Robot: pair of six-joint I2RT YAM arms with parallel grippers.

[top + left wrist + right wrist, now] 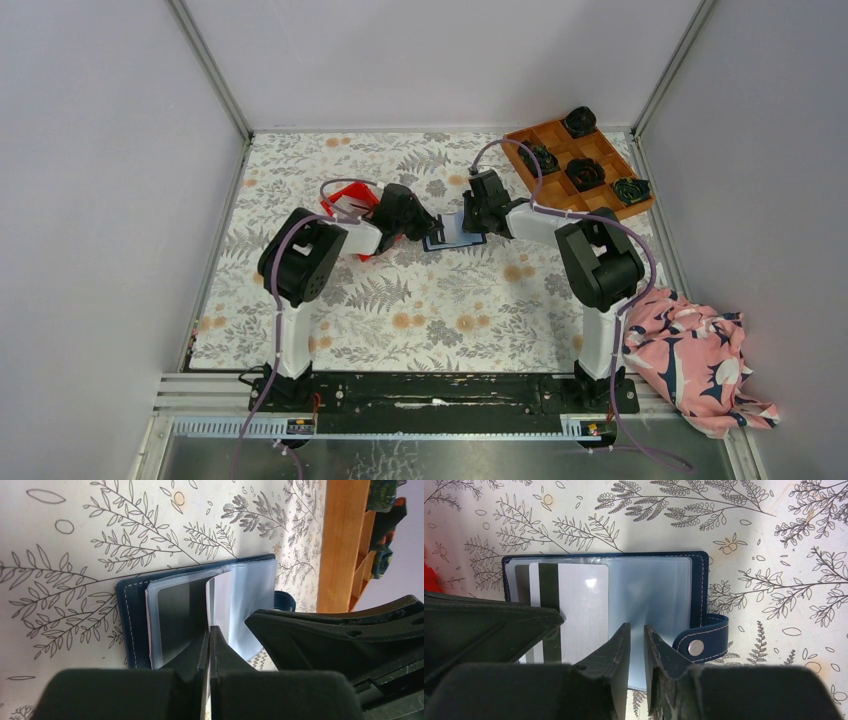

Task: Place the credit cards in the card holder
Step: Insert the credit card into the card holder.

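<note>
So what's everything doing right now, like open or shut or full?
card holder, lying open, snap undone.
white card, tilted up at a clear sleeve; how far in, can't tell.
left end effector, shut on the white card.
right end effector, slightly open over the sleeves.
wooden tray, some compartments hold dark rolls.
red bin, mostly hidden by an arm.
pink cloth, crumpled.

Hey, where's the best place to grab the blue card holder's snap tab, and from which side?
Probably the snap tab strap beside its stud, coming from the wooden tray side. It is the only part jutting past the card holder's cover edge; the rest lies flat on the table, leaving less to pinch.
</note>
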